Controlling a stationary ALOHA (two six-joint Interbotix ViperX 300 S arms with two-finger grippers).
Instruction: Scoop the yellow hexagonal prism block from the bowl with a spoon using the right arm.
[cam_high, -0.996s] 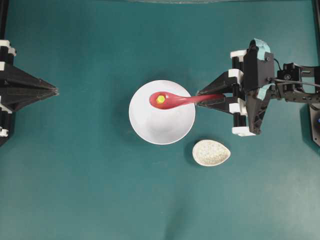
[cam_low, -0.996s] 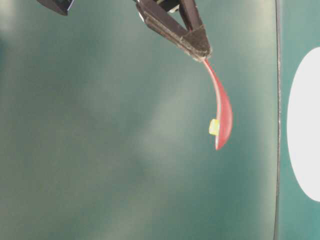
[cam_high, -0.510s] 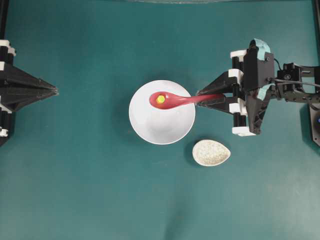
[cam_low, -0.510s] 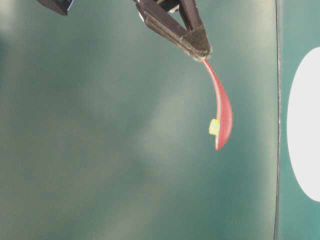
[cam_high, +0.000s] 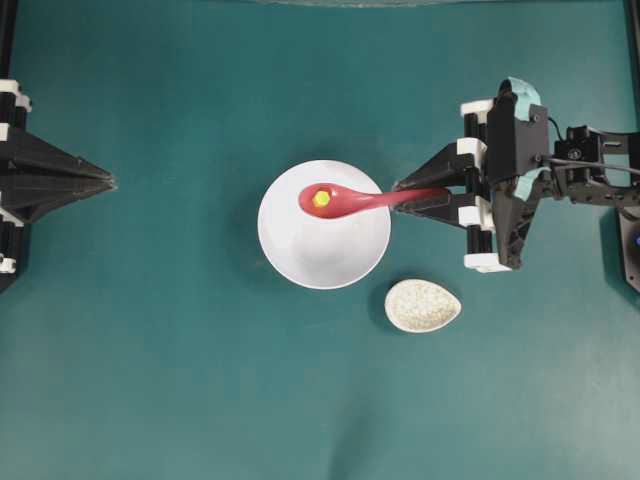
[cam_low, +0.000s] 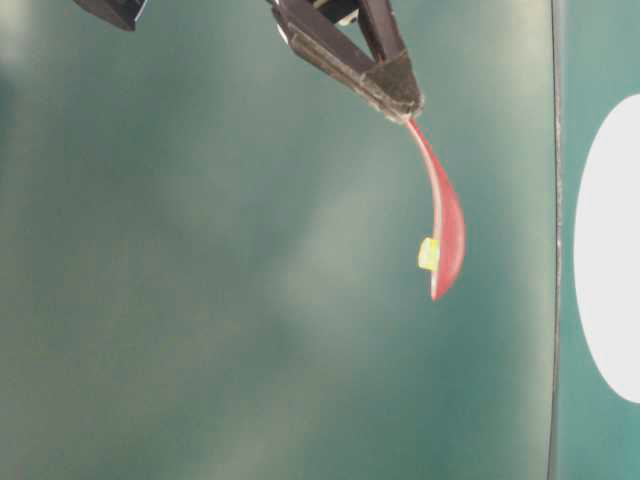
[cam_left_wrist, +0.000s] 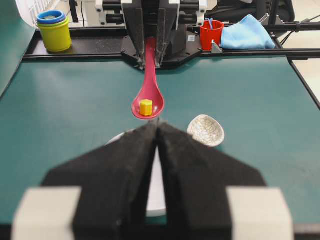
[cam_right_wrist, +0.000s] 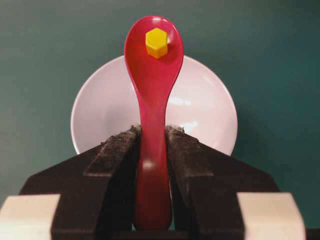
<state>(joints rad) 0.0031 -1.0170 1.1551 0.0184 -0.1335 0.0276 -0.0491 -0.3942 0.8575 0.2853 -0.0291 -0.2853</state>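
The right gripper (cam_high: 405, 197) is clamped on the handle of the red spoon (cam_high: 345, 201), one finger (cam_right_wrist: 107, 165) pressed to each side of it. The handle's far end shows between those fingers in the right wrist view, so it can be seen to reach well back into the gripper. The yellow block (cam_right_wrist: 156, 43) sits in the spoon's scoop, near the tip. From overhead the scoop lies over the upper part of the white bowl (cam_high: 330, 260), and in the left wrist view the spoon hangs in the air above the table, clear of the bowl's rim.

The table-level view is turned on its side and mostly a blur of green. There the spoon shows only as a thin red curve edge-on, the block (cam_low: 428, 254) a small yellow bump on its hollow side, and the bowl (cam_low: 608, 250) is cut off at the right edge as a white arc.

The left gripper (cam_high: 110, 182) rests at the left edge of the table, well apart from everything, its fingers (cam_left_wrist: 125, 165) drawn together with only a thin slit between them and nothing in it. In its own camera those fingers fill the foreground and cover most of the bowl.

A speckled spoon rest (cam_high: 422, 305) lies near the bowl, on the green table (cam_high: 200, 380). Beyond the far edge stand a yellow and blue cup (cam_left_wrist: 53, 30), a red cup (cam_left_wrist: 211, 33) and a blue cloth (cam_left_wrist: 247, 32).
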